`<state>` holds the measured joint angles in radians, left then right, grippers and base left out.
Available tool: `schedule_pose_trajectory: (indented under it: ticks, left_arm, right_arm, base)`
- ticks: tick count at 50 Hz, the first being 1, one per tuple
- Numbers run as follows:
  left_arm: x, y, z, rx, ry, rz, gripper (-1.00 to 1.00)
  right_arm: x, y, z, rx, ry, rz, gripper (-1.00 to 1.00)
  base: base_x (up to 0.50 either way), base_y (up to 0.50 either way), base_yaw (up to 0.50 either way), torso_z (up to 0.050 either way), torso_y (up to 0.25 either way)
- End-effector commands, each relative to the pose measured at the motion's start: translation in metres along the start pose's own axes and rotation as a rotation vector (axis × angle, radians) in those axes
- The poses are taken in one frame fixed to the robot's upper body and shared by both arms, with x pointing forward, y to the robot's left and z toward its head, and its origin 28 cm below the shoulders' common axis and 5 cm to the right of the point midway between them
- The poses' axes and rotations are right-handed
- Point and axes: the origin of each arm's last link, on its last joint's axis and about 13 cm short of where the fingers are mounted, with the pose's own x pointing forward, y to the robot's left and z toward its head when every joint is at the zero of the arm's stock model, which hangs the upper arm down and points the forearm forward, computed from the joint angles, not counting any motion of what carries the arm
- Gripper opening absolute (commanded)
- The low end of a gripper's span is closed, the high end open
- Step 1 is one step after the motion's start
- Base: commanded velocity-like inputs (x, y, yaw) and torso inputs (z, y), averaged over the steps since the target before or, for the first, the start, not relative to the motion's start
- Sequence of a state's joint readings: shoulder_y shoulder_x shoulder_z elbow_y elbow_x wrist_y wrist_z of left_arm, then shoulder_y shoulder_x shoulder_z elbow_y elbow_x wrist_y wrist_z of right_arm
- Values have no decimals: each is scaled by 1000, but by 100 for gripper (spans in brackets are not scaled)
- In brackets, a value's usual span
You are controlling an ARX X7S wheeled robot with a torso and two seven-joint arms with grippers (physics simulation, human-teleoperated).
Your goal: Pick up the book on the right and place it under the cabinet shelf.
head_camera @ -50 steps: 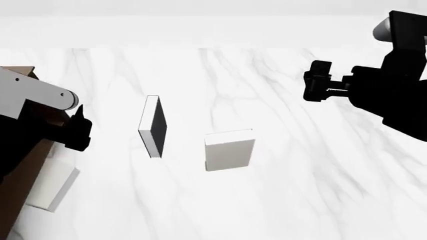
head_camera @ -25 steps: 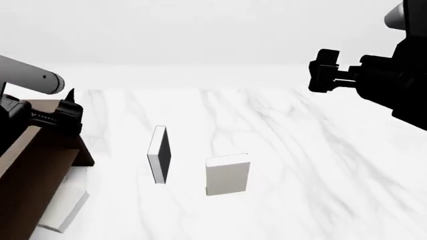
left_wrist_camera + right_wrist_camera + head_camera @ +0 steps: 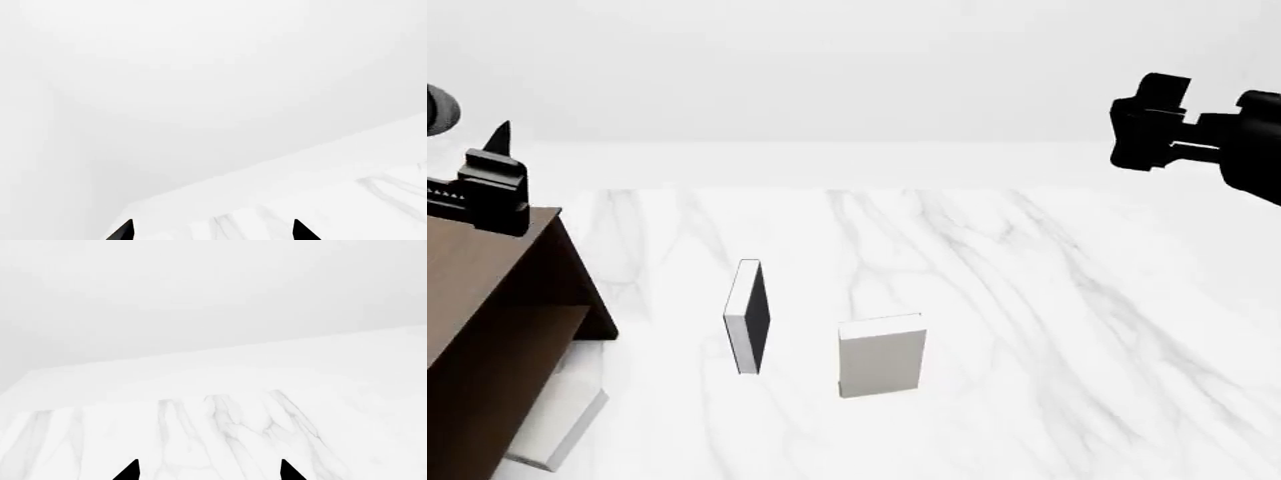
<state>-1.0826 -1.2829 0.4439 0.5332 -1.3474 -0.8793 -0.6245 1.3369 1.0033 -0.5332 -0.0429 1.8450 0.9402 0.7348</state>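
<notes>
Right book (image 3: 882, 356) stands upright on the worktop (image 3: 1068, 330), near centre, broad face toward you, long axis vertical. Just left of it, apart, is the other book (image 3: 746, 315), also upright, edge-on. Cabinet (image 3: 487, 330) sits at the worktop's left edge; a pale block (image 3: 558, 418) lies low at its side, under the shelf line. I can't tell whether that's a third book.

So the right book is not under the shelf now: it's well right of the cabinet, with the other book between.

Right claw (image 3: 1148, 122) is high at the far right, over the worktop's back edge. From it, the book lies down, toward you and to the left. Left claw (image 3: 491, 190) is up above the cabinet top, well left of the book, and the other book blocks its straight path. Right arm has the cleaner line.

Claw state: both wrist views show only two dark fingertips (image 3: 127, 471) with a wide gap and bare worktop between, so both claws read as spread apart and empty.

Judgement: you need to bring the right claw down and in over the book's top edge, jaws across its thin dimension. It stands tall and narrow, so a side nudge may tip it.
</notes>
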Motion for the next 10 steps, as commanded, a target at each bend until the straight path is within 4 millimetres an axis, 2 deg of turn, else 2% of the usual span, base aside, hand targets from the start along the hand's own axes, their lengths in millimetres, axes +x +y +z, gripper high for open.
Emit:
schedule_pose_trajectory:
  ticks: [1,10]
  left_arm:
    - [-11,13,3,-21,-28,46,100]
    - [-25,24,0,-43,-48,100,100]
  right_arm:
    - [-16,-9,4,-3,-27,-33,100]
    - [-31,-20,6,-1,-56,-75,100]
  base:
    - [0,0,0,0,250]
    - [0,0,0,0,250]
